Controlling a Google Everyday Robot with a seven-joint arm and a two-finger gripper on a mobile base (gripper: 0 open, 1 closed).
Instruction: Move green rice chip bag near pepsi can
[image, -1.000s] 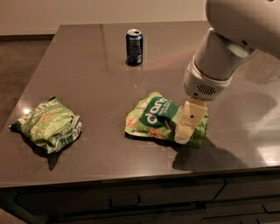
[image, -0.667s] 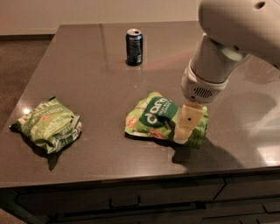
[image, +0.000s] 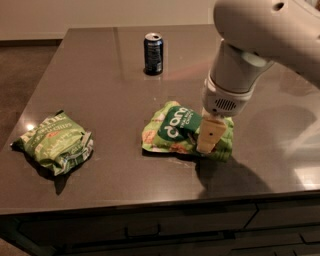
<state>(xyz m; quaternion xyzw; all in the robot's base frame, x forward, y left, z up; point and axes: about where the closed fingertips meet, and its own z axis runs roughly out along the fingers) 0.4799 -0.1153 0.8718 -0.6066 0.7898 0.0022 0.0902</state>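
The green rice chip bag (image: 172, 131) lies flat on the dark table (image: 100, 75), near its front middle; its dark green band with big white letters faces up. The pepsi can (image: 153, 53) stands upright towards the back of the table, well apart from the bag. My gripper (image: 208, 136) hangs from the white arm and is down on the right part of the green rice chip bag, covering that part. The bag rests on the table.
A duller olive-green bag (image: 56, 141) lies at the front left of the table. The table's front edge (image: 150, 202) runs just below both bags, with drawers under it. My arm (image: 250, 45) fills the upper right.
The arm has shifted slightly to the left above the bag. The gripper stays down on the bag's right part. The bag has shifted slightly and the can has not moved.
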